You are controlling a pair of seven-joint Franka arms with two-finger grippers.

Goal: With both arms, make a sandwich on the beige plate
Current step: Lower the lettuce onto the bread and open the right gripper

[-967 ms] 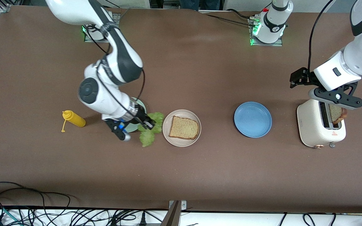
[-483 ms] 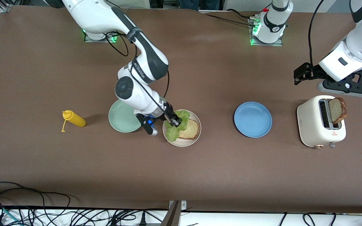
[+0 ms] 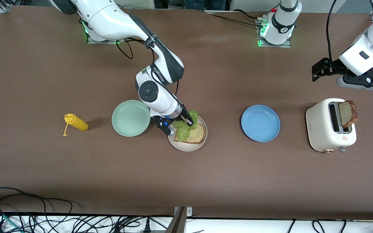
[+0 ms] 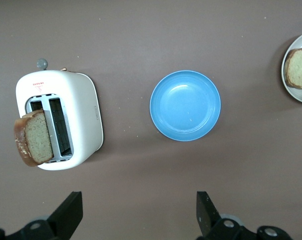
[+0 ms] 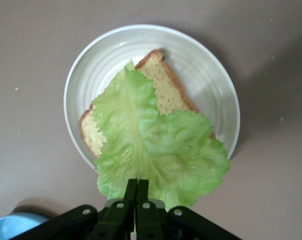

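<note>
Even, bright overhead light; the bench shows soft short shadows (darkest under the right arm), mild glare on white casings, all views sharp.

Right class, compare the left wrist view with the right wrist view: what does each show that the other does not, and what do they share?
Only the left wrist view shows the white two-slot toaster with a brown-crusted bread slice sticking out of it, the whole round blue plate, and the open left hand over bare table.

Only the right wrist view shows the ruffled green lettuce leaf, pinched in the shut right hand.

Both show the round pale beige plate with a tan bread slice lying on it.
</note>
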